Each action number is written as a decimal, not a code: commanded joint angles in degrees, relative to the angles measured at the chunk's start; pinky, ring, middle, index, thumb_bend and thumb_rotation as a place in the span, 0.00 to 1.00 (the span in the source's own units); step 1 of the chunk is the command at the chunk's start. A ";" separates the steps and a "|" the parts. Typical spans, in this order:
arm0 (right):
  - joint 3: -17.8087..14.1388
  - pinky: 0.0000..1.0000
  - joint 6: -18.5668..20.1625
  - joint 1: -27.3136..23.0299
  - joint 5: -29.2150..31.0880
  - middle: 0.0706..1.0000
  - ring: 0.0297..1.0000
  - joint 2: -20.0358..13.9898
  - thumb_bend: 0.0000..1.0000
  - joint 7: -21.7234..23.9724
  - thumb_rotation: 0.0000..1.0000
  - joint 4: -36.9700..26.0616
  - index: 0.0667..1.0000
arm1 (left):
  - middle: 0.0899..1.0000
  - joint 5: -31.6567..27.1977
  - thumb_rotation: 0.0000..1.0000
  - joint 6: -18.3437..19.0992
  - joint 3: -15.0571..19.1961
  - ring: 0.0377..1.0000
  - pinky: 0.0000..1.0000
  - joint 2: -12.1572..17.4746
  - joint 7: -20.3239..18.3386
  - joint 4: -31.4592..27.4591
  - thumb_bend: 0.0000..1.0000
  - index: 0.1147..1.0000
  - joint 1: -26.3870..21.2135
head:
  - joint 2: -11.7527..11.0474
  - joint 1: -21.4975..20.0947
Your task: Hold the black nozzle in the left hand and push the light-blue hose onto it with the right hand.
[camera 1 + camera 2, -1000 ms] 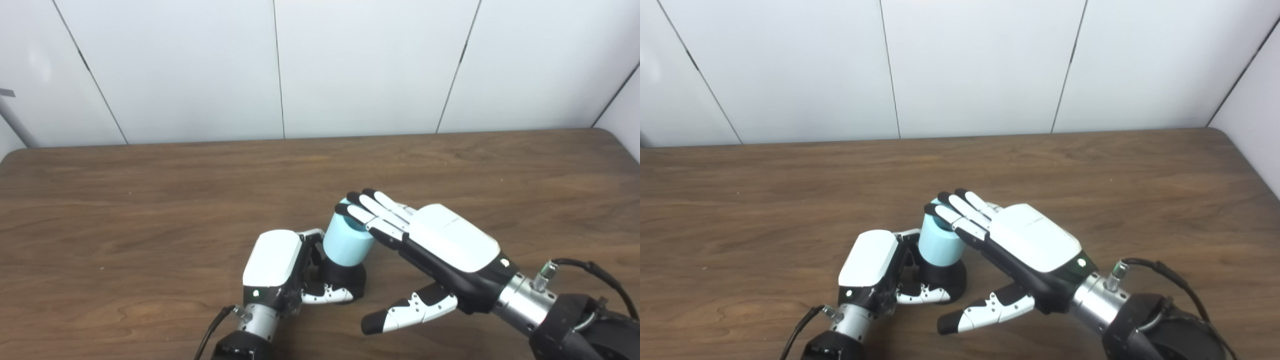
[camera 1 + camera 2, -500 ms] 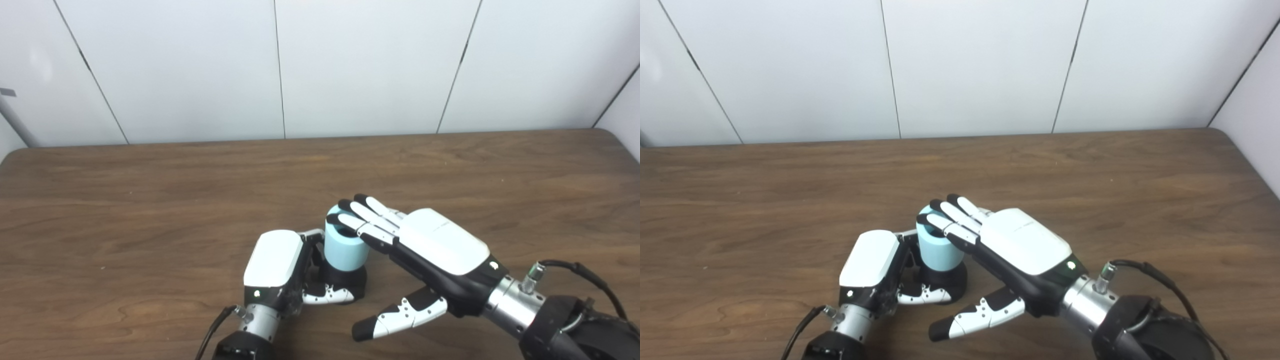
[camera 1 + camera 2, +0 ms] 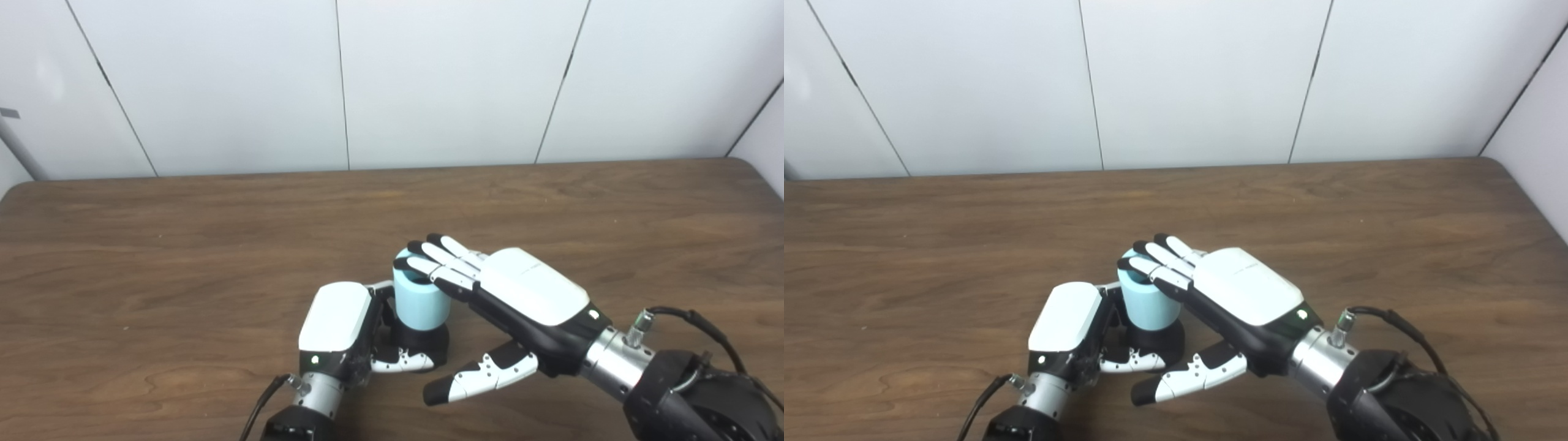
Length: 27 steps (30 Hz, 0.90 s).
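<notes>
While left hand (image 3: 343, 327) grips nozzle (image 3: 422, 343), open right hand (image 3: 520, 294) over wood table (image 3: 184, 245), white wall (image 3: 429, 79).

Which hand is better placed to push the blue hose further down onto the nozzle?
Right. The right hand lies flat over the light-blue hose, while the left hand grips the black nozzle on the table.

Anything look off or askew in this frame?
Nothing stands out. The light-blue hose stands upright on the black nozzle, which the left hand grips; the right hand lays its fingers flat on the hose's top.
</notes>
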 commanded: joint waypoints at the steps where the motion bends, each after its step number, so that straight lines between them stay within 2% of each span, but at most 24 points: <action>1: 1.00 0.89 -0.72 1.35 -0.22 0.94 0.98 -1.48 0.68 0.69 0.88 1.68 0.90 | 0.38 1.19 0.00 0.48 -0.53 0.40 0.36 0.30 -1.83 1.52 0.50 0.47 0.10 | 0.14 -0.08; 16: 4.33 0.92 -2.26 6.03 -3.21 0.95 0.99 -5.18 0.68 -1.57 0.90 3.45 0.89 | 0.37 2.09 0.00 1.04 -0.32 0.39 0.34 0.59 -3.56 0.29 0.50 0.47 0.06 | 0.62 -0.39; 21: 4.92 0.93 -2.76 7.96 -3.26 0.94 0.99 -5.28 0.68 -3.76 0.89 4.33 0.89 | 0.37 1.97 0.00 0.85 -0.12 0.39 0.34 0.66 -3.81 0.07 0.50 0.47 0.10 | 0.78 -0.52; 27: 6.13 0.93 -1.92 8.69 -4.72 0.94 0.99 -4.65 0.68 -3.61 0.89 4.09 0.90 | 0.37 2.07 0.00 0.56 0.03 0.40 0.33 1.05 -3.71 -0.14 0.50 0.46 0.03 | 0.90 -0.64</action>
